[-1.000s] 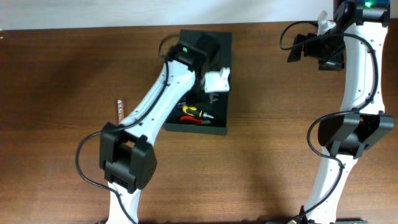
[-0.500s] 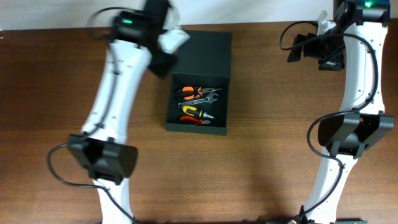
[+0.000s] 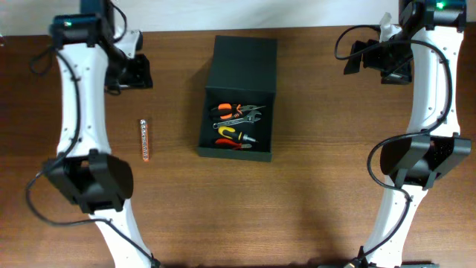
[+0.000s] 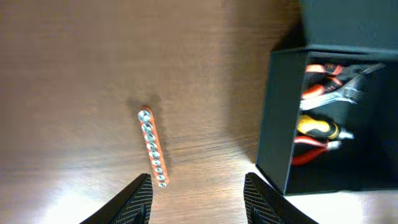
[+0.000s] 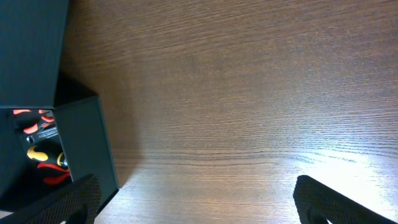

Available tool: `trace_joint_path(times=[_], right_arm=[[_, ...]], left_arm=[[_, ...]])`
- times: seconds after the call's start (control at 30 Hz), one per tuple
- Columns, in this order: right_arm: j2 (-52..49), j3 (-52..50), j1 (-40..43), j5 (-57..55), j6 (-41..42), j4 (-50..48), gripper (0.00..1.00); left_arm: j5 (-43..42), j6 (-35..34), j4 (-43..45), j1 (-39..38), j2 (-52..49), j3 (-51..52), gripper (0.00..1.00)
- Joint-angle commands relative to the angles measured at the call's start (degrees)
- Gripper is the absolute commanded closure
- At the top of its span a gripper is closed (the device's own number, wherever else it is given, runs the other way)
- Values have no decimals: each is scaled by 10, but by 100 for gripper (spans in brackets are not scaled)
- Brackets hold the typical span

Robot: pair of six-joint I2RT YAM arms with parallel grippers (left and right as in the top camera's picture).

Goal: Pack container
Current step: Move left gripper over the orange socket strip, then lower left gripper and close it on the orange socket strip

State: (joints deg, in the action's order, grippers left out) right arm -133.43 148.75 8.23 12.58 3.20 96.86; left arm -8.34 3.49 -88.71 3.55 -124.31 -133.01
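The container [image 3: 234, 152] is a dark box at mid-table, its flat lid [image 3: 245, 63] hinged open toward the back. Inside lie orange-handled pliers [image 3: 225, 112], a silver wrench [image 3: 249, 115] and a yellow-handled tool [image 3: 232, 134]. My left gripper [image 3: 136, 72] hovers at the back left, well apart from the box. In the left wrist view it [image 4: 199, 202] is open and empty, with the container [image 4: 280, 118] to its right. My right gripper [image 3: 357, 58] hangs at the back right. In the right wrist view it [image 5: 205, 202] is open wide over bare wood, the container [image 5: 84, 143] at its left.
An orange strip of silver sockets [image 3: 145, 139] lies on the wood left of the box, just beyond my left fingers [image 4: 134, 199]; the socket strip [image 4: 152, 148] points away from them. The brown table's back edge meets a white wall.
My left arm has swung from over the container to the back left of the table, uncovering the tools and the socket strip. The right arm has not moved.
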Motion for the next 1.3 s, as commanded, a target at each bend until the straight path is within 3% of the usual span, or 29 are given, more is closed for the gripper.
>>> trace_joint_path(times=[0.0,0.07,0.43,0.8,0.87,1.03,1.27], right_arm=[[21,-4,0,3,3,0,1],[21,-4,0,3,3,2,1],[21,-4,0,3,3,3,1],[21,-4,0,3,3,5,1],[21,-4,0,3,3,5,1],[21,-4,0,3,3,5,1],[21,-4,0,3,3,5,1]], left_arm=[[30,-105,14,-8,-43,58,51],[30,-132,24,-8,-53,90,51],[44,-133,82,-7,-59,217,54],[128,-133,85,-4,-59,223,53],[147,-132,87,-2,-59,223,48],[107,-92,100,16,-59,224,48],[100,-90,120,34,-60,224,47]])
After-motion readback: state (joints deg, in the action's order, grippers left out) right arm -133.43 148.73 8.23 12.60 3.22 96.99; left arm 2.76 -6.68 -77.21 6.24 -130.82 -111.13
